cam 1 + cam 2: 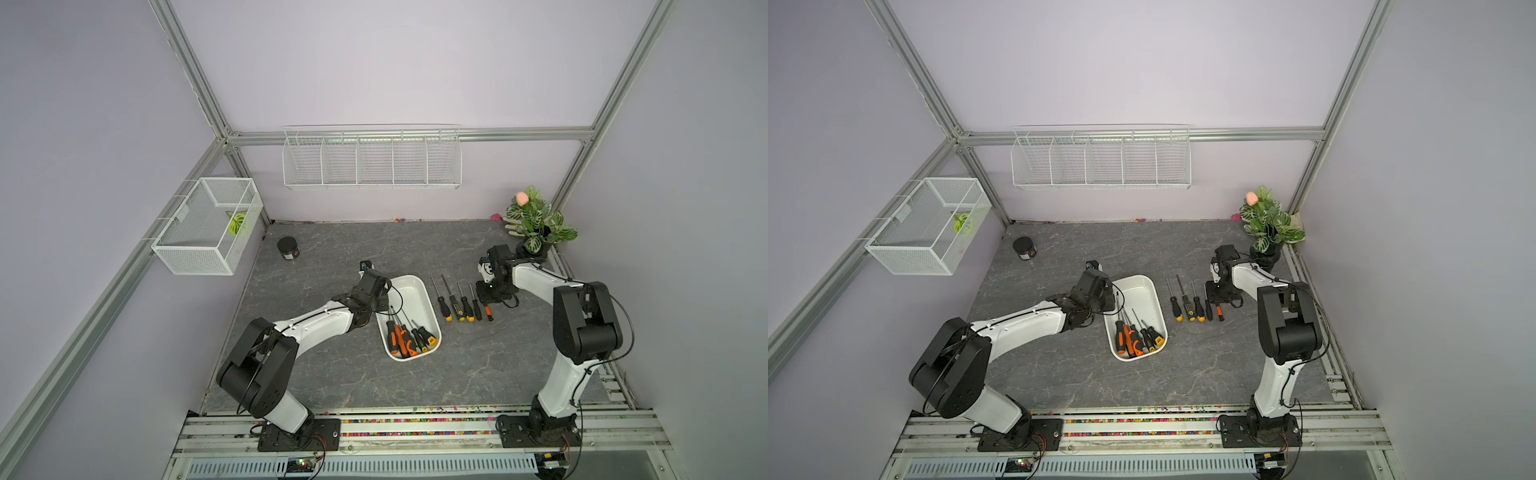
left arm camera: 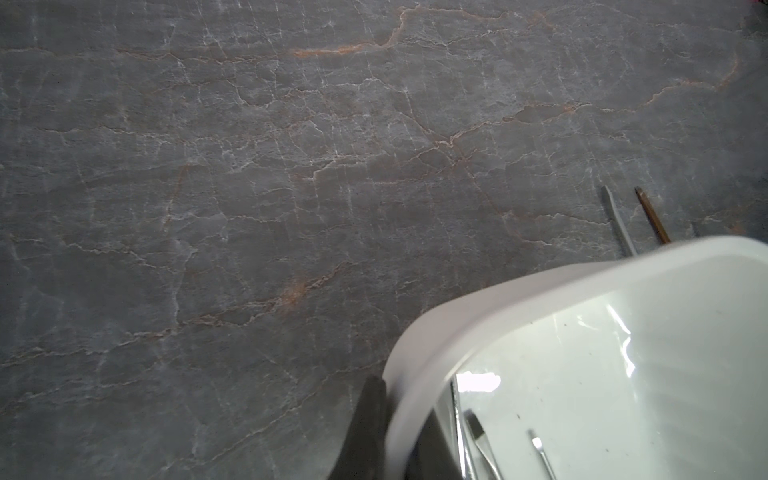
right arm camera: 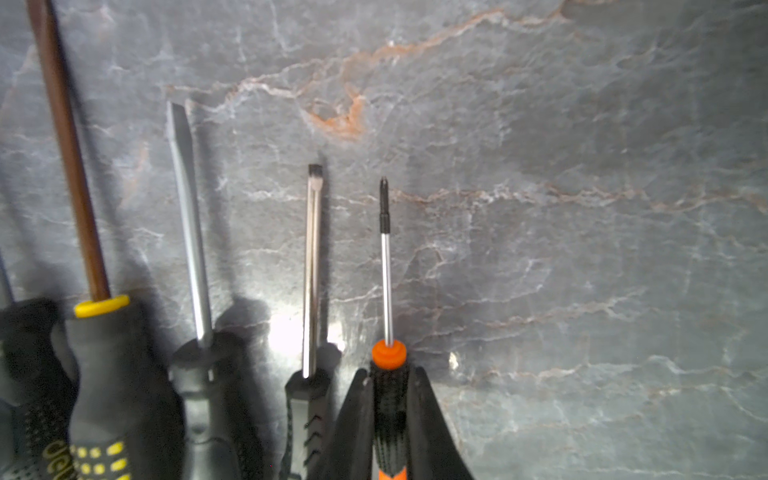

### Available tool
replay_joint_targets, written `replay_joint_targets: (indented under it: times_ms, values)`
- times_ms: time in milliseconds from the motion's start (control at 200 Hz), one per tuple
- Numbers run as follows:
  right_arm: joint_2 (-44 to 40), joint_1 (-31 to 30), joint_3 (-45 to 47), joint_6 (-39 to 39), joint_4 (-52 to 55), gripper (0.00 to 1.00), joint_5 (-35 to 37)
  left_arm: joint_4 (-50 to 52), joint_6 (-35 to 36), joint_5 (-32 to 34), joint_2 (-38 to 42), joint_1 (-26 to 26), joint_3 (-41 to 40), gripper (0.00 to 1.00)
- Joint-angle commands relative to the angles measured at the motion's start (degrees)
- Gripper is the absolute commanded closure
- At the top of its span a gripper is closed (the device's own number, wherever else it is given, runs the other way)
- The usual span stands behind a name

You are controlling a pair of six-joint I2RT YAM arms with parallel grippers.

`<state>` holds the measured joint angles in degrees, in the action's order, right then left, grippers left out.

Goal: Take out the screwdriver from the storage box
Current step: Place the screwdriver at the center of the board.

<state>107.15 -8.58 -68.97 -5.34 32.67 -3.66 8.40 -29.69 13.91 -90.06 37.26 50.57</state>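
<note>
The white storage box point(image 1: 409, 279) point(image 1: 1133, 279) lies mid-table in both top views, with several orange-and-black and yellow-and-black screwdrivers point(image 1: 405, 338) point(image 1: 1137, 338) heaped at its near end. My left gripper point(image 1: 383, 306) point(image 2: 401, 399) is shut on the box's left rim point(image 2: 415, 357), one finger outside and one inside. Right of the box, a row of screwdrivers point(image 1: 457, 305) point(image 1: 1190, 307) lies on the table. My right gripper point(image 1: 487, 303) point(image 3: 390, 374) is shut on the handle of the small orange-and-black screwdriver point(image 3: 387, 282) point(image 1: 489, 313) at the row's right end, low over the table.
A black jar point(image 1: 288, 248) stands at the back left of the grey marble table point(image 1: 332, 374). A potted plant point(image 1: 536, 224) sits in the back right corner behind my right arm. A wire-mesh basket point(image 1: 208, 226) and a long wire rack point(image 1: 372, 160) hang on the walls.
</note>
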Motion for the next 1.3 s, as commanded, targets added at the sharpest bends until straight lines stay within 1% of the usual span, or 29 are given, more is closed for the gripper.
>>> replay_joint_targets:
  times_ms: [0, 190, 330, 625, 845, 1055, 1155, 1300]
  values:
    - [1.3, 0.3, -1.0, -0.9, -0.3, 0.94, -1.1, 0.1, 1.6, 0.9, -1.1, 0.4, 0.7, 1.00]
    - [1.0, 0.3, -1.0, -0.9, -0.2, 0.82, -1.1, 0.1, 1.6, 0.8, -1.1, 0.5, 0.7, 1.00]
    - [0.7, 0.3, -1.1, -1.0, 0.0, 0.77, -1.1, 0.2, 1.6, 0.8, -1.1, 0.5, 0.8, 1.00]
    - [-0.4, 0.3, -1.3, -1.2, 0.4, 0.71, -1.3, 0.3, 1.6, 0.8, -1.3, 0.8, 1.1, 1.00]
    - [-4.4, -0.8, -1.8, -1.2, 1.9, 0.69, -1.2, 0.4, 1.6, 0.9, -1.8, 1.0, 1.5, 1.00]
    - [-9.4, -5.2, -3.0, -1.2, 5.0, 0.68, 1.4, 0.6, 1.5, 1.1, -2.1, 1.2, 1.9, 1.00]
    - [-12.7, -8.4, -1.8, -1.4, 5.9, 0.68, 2.6, 0.9, 1.6, 1.2, -1.8, 1.3, 1.9, 1.00]
    - [-19.0, -14.9, 0.3, -2.1, 8.1, 0.68, 5.5, 1.1, 1.7, 1.3, -1.8, 1.3, 1.9, 1.00]
